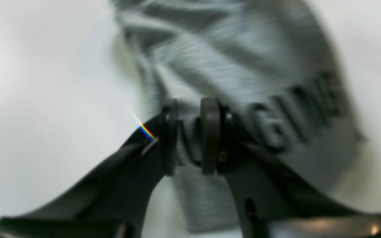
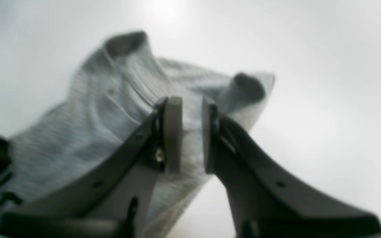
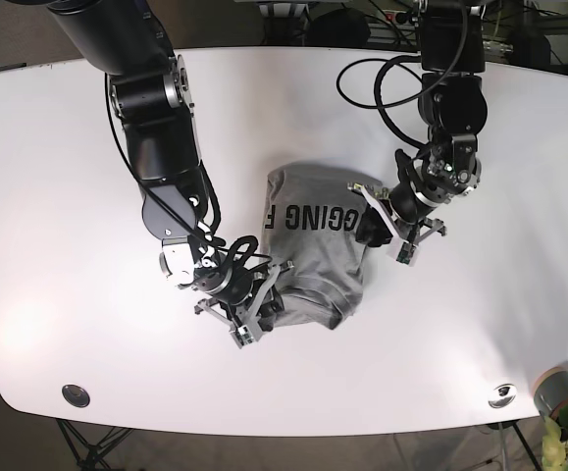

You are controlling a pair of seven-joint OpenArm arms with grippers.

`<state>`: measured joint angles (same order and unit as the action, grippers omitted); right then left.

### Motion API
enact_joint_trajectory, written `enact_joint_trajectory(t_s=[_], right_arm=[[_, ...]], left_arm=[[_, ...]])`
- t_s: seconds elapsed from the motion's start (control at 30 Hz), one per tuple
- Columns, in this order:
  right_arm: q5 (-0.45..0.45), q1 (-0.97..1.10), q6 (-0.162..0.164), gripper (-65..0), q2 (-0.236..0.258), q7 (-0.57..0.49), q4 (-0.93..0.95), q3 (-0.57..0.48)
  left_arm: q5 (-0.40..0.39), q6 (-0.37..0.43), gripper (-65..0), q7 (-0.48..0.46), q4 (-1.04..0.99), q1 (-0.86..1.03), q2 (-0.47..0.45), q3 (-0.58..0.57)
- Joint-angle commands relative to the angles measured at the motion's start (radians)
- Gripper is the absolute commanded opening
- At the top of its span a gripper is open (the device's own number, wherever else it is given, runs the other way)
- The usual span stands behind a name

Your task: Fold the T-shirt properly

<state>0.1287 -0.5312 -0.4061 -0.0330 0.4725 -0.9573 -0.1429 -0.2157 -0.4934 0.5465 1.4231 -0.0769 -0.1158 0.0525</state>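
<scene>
T-shirt (image 3: 313,250) bunched mid-bench, on white bench (image 3: 58,147), partly lifted at two edges. Grey heather fabric, black block lettering face up, "GGING" readable in base view, running across upper half.

Left pincer (image 1: 190,137) on camera-right side of the shirt in base view (image 3: 380,222), at the edge just beside the end of the lettering. Pads (image 1: 210,135) nearly together with a fold of grey fabric pinched between them; lettering visible just right of the pads in left wrist view. Heavy blur there.

Right pincer (image 2: 187,135) at lower camera-left corner of the shirt in base view (image 3: 264,294). Pads (image 2: 173,134) slightly apart, fabric running into the gap and out below; looks clamped on the cloth edge. Shirt rises away from the pads in ridges, two dark tube-like openings at the far end, likely sleeves, too blurred to say.

Small round fittings near front bench edge (image 3: 75,394), (image 3: 501,394). Grey cup-like item (image 3: 556,392) at camera-right front corner, off the bench edge.
</scene>
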Motion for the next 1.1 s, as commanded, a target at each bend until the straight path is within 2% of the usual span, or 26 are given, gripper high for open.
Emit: enact_joint_trajectory(t_s=[0.0, 0.2, 0.33, 0.6, 0.8, 0.93, 1.07], right_arm=[[0.006, -0.054, 0.0, -55.3, -0.002, -0.042, 0.074, 0.002], [0.009, -0.076, 0.002, -55.2, 0.011, -0.189, 0.246, 0.002], [0.01, -0.103, 0.002, -55.3, 0.017, -0.231, 0.324, 0.002], [0.012, -0.108, 0.002, -55.5, 0.02, -0.238, 0.318, 0.002], [0.012, -0.074, 0.002, -55.6, 0.02, -0.13, 0.14, 0.004], [0.012, -0.019, 0.002, -55.6, 0.02, -0.041, -0.047, 0.006], [0.012, 0.046, -0.003, -55.0, 0.015, 0.071, -0.242, 0.098]], left_arm=[[-0.012, -0.004, -55.0, -0.022, -0.012, -0.027, -0.006, 0.004], [-0.012, -0.004, -55.0, -0.022, -0.02, 0.018, -0.012, 0.004], [-0.014, -0.004, -55.0, -0.022, -0.031, 0.064, -0.031, 0.005], [-0.021, -0.011, -55.0, -0.026, -0.051, 0.099, -0.038, 0.013], [-0.021, -0.011, -54.9, -0.022, 0.094, 0.098, -0.032, 0.057], [-0.015, -0.006, -54.9, -0.022, 0.181, 0.091, -0.032, 0.056], [-0.012, -0.004, -54.4, -0.013, 0.236, 0.076, -0.012, 0.053]])
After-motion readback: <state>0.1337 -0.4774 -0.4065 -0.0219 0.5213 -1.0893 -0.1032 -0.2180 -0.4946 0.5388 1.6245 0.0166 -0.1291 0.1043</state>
